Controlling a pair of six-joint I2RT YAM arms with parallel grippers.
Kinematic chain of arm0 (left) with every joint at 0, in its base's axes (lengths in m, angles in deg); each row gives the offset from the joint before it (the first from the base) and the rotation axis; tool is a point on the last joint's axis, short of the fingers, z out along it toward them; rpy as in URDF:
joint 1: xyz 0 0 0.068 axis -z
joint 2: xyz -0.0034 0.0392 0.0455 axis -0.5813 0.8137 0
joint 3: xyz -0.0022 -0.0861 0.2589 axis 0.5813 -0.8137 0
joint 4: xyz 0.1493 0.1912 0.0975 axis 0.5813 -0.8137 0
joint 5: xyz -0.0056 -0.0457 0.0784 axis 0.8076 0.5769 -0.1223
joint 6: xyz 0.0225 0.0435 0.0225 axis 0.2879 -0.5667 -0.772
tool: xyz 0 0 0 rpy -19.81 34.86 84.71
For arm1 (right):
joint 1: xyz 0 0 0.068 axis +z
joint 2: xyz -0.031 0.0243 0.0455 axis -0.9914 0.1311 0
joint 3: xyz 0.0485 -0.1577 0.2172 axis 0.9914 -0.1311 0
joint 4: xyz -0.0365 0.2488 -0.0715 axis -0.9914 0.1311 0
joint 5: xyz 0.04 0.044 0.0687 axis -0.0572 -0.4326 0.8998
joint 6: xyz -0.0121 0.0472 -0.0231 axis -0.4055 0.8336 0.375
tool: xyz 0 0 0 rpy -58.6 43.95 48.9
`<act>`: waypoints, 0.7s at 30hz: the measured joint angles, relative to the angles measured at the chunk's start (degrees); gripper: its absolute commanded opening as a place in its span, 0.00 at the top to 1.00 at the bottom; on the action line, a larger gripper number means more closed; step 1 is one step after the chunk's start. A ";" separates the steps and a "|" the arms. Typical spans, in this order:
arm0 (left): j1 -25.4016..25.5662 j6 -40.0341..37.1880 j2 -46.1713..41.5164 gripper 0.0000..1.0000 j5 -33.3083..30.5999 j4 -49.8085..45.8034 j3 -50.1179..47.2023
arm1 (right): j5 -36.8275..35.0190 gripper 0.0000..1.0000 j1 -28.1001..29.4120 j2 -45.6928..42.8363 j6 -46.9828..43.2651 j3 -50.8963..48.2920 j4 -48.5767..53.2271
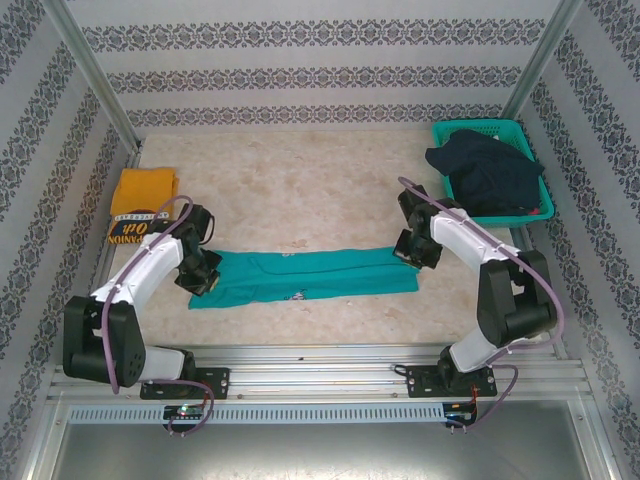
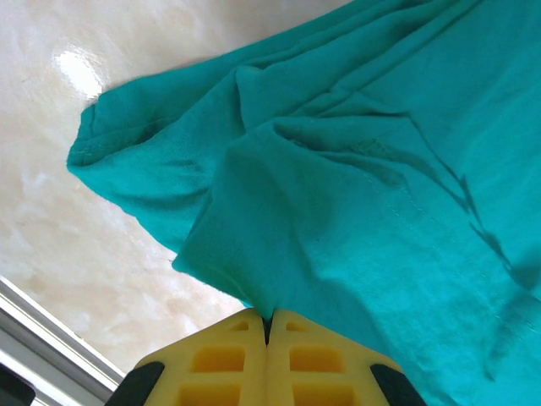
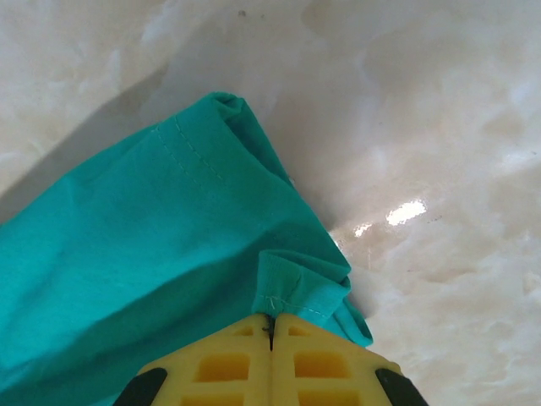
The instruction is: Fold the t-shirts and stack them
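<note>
- From above, we look down on a pale marbled tabletop [image 1: 320, 190] with two robot arms mounted at its near edge.
- A teal t-shirt [image 1: 305, 278] lies across the near middle of the tabletop as a long, narrow band running left to right. It appears to be folded lengthwise.
- The left jaws are pressed fully together on a pinch of cloth at the band's left end, and the right jaws are equally closed on its right end.
- A mustard-yellow t-shirt [image 1: 142, 205] sits at the far left of the tabletop as a compact folded rectangle with a dark lettered band showing. It is just beyond the left arm [image 1: 150, 270].
- A teal mesh basket [image 1: 535, 175] stands at the far right corner and holds a crumpled dark garment [image 1: 485, 170].
- We judge the task to be partly done. The yellow shirt looks finished, while the teal one needs folding across its length and placing on the stack. The dark garment looks untouched.
- The overhead view gives the layout but hides the grip itself behind the arms.
- The left wrist view shows rumpled teal folds and a stitched hem gathered into the closed yellow fingers [image 2: 228, 359].
- The right wrist view shows a small hemmed corner caught between closed yellow fingers [image 3: 228, 359], with glossy bare tabletop to the right.
</note>
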 measured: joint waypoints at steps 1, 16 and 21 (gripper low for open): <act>0.00 0.00 0.42 1.00 0.00 0.48 -0.68 | 0.00 1.00 0.00 0.31 0.02 -0.20 -0.15; 0.00 0.00 3.41 1.00 0.68 4.98 -6.75 | 0.02 1.00 0.76 1.79 0.02 -0.68 -1.70; 0.00 0.00 4.11 1.00 0.92 6.08 -7.26 | -0.59 1.00 1.11 -2.62 0.22 -0.68 -1.95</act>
